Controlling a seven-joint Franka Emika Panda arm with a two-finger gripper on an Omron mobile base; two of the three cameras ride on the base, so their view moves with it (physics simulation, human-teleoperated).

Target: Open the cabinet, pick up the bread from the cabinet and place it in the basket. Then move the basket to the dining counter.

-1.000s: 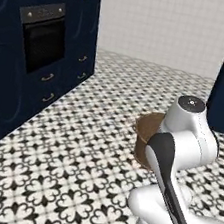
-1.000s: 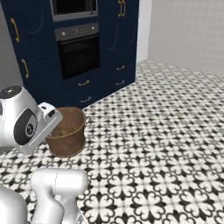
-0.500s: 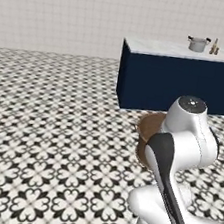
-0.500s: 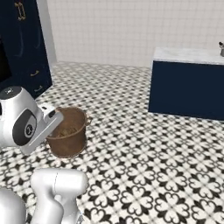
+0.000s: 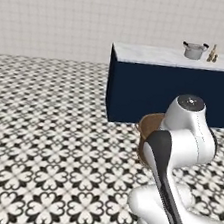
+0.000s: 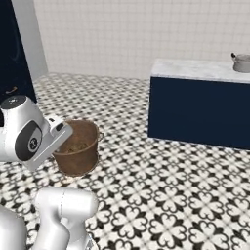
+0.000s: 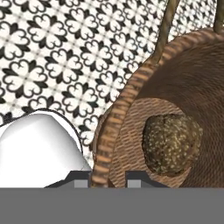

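bread (image 7: pixel 171 144) lies in basket (image 6: pixel 78 154) | tool (image 7: pixel 108 179) clamped on basket rim, basket carried above the floor | left: reach dining worktop (image 5: pixel 162 55) ahead, set basket on it

Both base views have swung with the base: the tall navy oven wall seen earlier has left the left base view and survives in the right base view as a dark strip at the left edge. The dining counter (image 5: pixel 173 87), half a second ago set farther to the right, now stands nearer and larger, with the grey pot (image 5: pixel 194 50) on its surface and the white tiled wall behind.
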